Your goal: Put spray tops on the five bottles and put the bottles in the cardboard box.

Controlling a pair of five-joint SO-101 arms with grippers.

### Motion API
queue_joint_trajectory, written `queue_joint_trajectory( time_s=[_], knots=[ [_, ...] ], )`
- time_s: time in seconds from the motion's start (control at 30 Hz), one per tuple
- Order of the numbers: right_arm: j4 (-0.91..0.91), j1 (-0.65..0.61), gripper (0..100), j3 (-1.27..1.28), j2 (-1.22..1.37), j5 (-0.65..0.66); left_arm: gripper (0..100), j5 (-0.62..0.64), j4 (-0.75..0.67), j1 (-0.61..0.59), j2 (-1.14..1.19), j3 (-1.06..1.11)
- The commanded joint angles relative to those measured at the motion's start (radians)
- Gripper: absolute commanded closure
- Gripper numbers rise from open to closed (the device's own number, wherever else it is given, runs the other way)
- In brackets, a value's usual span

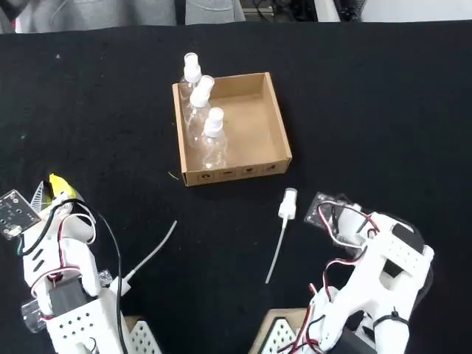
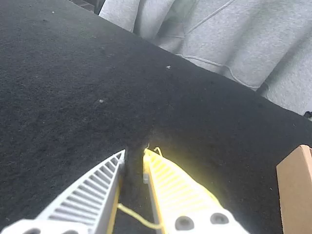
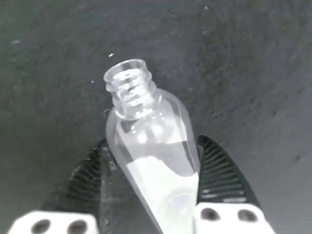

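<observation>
Right pincer [image 3: 151, 141] grips an uncapped bottle [image 3: 150, 161] — neck jutting past its tips; left pincer [image 2: 134, 153] seemingly closed, empty.

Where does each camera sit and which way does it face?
High view: fixed above the table, looking down on the cardboard box; left arm and right arm at bottom.
Left wrist view: on that arm, facing across the table; left gripper in front, jaws close together.
Right wrist view: on that arm, facing down; right gripper, jaws around an uncapped bottle.
Shared: high and left wrist views both show the cardboard box.
</observation>
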Motion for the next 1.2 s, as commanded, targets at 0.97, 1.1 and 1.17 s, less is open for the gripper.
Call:
queue_joint_trajectory(
  time_s=[0.97,1.1,1.17],
  knots=[
    [0.600,0.029,87.5,-0.406,-0.035,-0.493,95,-0.009,-0.023,-0.001,-0.005,0.022],
    [0.647,0.029,87.5,-0.470,-0.036,-0.569,95,-0.009,-0.023,-0.001,-0.005,0.022],
    [0.678,0.025,87.5,-0.498,-0.036,-0.612,95,-0.009,-0.023,-0.001,-0.005,0.022]
  ],
)
